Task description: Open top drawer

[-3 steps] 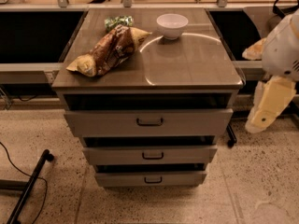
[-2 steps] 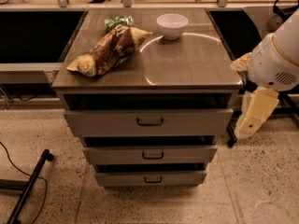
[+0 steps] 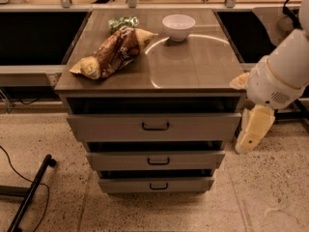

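Note:
The top drawer is the widest of three grey-beige fronts in the cabinet, with a black bracket handle at its centre. A dark gap shows above its front, under the cabinet top. Two narrower drawers sit below it. My gripper hangs down cream-coloured from the white arm, just right of the drawer's right end, at about the drawer's height. It is apart from the handle and holds nothing I can see.
On the cabinet top lie a brown chip bag, a green packet and a white bowl. Dark recessed counters flank the cabinet. A black pole and cable lie on the speckled floor at the left.
My arm and gripper have moved left and slightly down, closer to the right end of the top drawer. The drawers and the things on top have not moved.

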Motion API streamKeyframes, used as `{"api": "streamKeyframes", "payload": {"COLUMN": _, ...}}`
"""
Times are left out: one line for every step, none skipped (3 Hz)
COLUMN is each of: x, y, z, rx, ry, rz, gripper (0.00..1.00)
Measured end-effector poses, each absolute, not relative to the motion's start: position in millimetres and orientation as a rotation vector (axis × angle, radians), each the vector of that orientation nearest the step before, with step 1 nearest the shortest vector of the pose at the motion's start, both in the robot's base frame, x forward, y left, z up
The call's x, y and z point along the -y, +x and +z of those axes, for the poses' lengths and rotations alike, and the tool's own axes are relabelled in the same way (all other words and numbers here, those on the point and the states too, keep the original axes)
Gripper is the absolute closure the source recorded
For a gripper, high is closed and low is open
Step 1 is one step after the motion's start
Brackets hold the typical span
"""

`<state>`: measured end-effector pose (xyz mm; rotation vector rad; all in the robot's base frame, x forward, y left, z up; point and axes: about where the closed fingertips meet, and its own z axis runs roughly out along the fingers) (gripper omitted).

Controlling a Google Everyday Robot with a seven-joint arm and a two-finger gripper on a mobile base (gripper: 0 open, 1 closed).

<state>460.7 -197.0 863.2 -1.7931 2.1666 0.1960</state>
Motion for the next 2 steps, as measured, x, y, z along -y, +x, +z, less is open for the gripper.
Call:
{"api": "streamKeyframes", "payload": {"x": 195, "y": 463, "z": 814, "rx": -2.163, "ry": -1.820, "rz": 0.297, "gripper": 0.00}}
{"api": "streamKeyframes", "payload": {"x": 195, "y": 464, "z": 769, "rx": -2.154, "ry": -1.816, "rz": 0.379, "gripper": 0.00}}
